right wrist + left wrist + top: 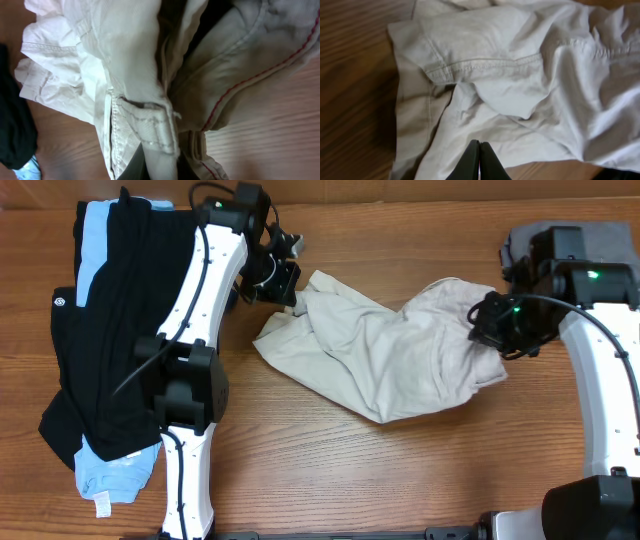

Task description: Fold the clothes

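Note:
A crumpled beige garment with stitched seams lies across the middle of the table. My left gripper is at its upper-left end; in the left wrist view the jaws are pressed together with nothing between them, just above the cloth. My right gripper is at the garment's right end. In the right wrist view its fingers are shut on a bunched fold of the beige waistband, which has red stitching, and the cloth hides the fingertips.
A pile of black and light blue clothes lies along the left side of the table, partly under the left arm. A grey cloth sits at the back right behind the right arm. Bare wood shows along the front.

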Controlling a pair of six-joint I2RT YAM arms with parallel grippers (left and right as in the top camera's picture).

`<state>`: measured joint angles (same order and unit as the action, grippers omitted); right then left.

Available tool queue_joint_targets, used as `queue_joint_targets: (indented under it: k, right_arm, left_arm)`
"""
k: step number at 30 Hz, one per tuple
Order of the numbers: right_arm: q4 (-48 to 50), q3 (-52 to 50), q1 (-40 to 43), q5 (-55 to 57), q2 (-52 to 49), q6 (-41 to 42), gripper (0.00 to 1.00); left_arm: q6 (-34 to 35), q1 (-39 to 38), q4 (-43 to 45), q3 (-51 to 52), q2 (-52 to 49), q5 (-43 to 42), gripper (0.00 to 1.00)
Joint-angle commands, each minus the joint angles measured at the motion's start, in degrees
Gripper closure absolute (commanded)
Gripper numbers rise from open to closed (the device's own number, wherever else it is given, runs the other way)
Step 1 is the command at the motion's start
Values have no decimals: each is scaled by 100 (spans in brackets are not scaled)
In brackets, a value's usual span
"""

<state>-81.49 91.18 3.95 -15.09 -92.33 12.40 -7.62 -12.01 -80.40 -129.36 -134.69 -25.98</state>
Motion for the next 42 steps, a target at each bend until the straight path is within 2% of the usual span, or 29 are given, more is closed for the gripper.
queue_joint_targets:
  k: [1, 11, 18, 21, 25, 32, 42]
  right_arm:
    - [-59, 155, 125, -83, 127, -415, 96]
    - [-48, 155, 129, -81, 127, -651, 96]
    - [9, 155, 129, -98, 127, -662, 96]
    - [151, 155, 70, -509, 127, -671, 96]
    - [533, 151, -376, -616, 120, -417, 96]
    - [1228, 144, -1580, 415, -166, 732, 96]
    - [2994, 142, -2850, 601, -1401, 1620, 96]
  left_arm:
    - [-682, 55, 297, 472, 7, -1014, 96]
    - [-787, -11, 1523, 1829, 0, -1497, 96]
    - [-590, -9, 2035, 2511, -7, -868, 96]
    - [-433, 4, 2216, 2710, -9, -658, 96]
    - [-382, -2, 2256, 2728, -9, -599, 96]
    - [-133, -7, 2284, 2728, -9, -623, 96]
    - [-131, -17, 2280, 2728, -9, -647, 96]
